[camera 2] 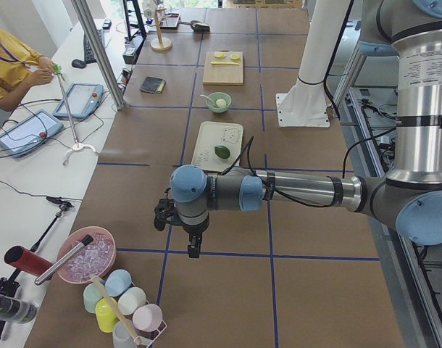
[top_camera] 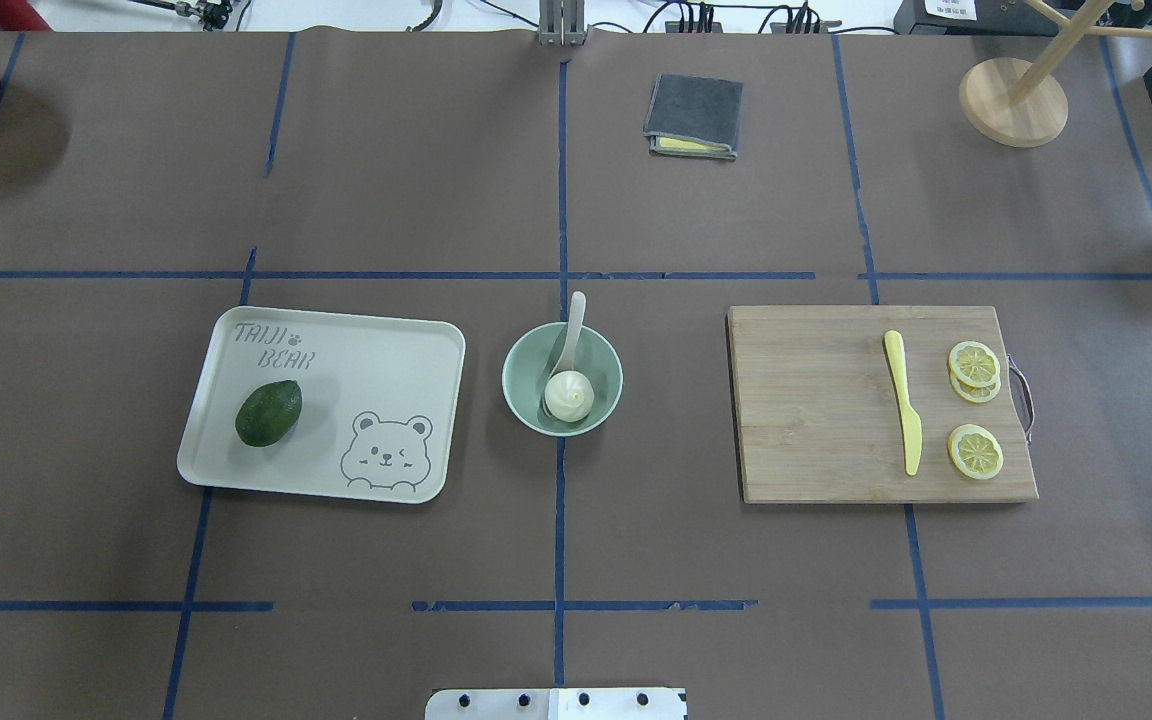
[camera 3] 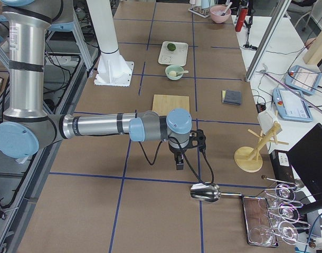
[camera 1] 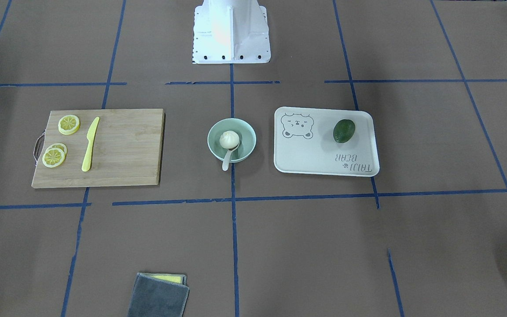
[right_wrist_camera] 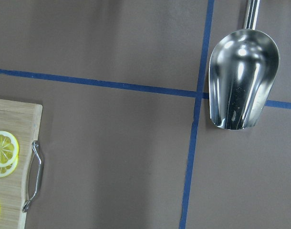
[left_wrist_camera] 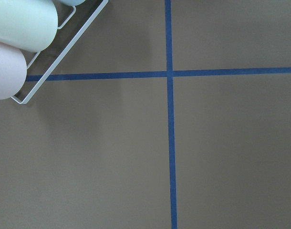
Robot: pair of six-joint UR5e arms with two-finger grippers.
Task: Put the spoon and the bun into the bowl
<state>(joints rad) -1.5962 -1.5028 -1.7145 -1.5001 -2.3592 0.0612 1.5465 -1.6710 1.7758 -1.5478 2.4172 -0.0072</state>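
Observation:
The pale mint-green bowl (top_camera: 518,368) stands at the table's middle. The white pleated bun (top_camera: 569,395) lies inside it. The beige spoon (top_camera: 573,322) rests with its scoop in the bowl beside the bun and its handle over the far rim. They also show in the front view: bowl (camera 1: 247,133), bun (camera 1: 229,139), spoon (camera 1: 226,161). My left gripper (camera 2: 194,246) hangs far off at the table's left end, and my right gripper (camera 3: 179,163) at the right end. I cannot tell whether either is open or shut.
A white bear tray (top_camera: 376,345) with a dark green avocado (top_camera: 268,412) is left of the bowl. A wooden board (top_camera: 816,420) with a yellow knife (top_camera: 904,412) and lemon slices (top_camera: 974,450) is right. A grey cloth (top_camera: 694,115) lies far back. A metal scoop (right_wrist_camera: 243,78) lies under the right wrist.

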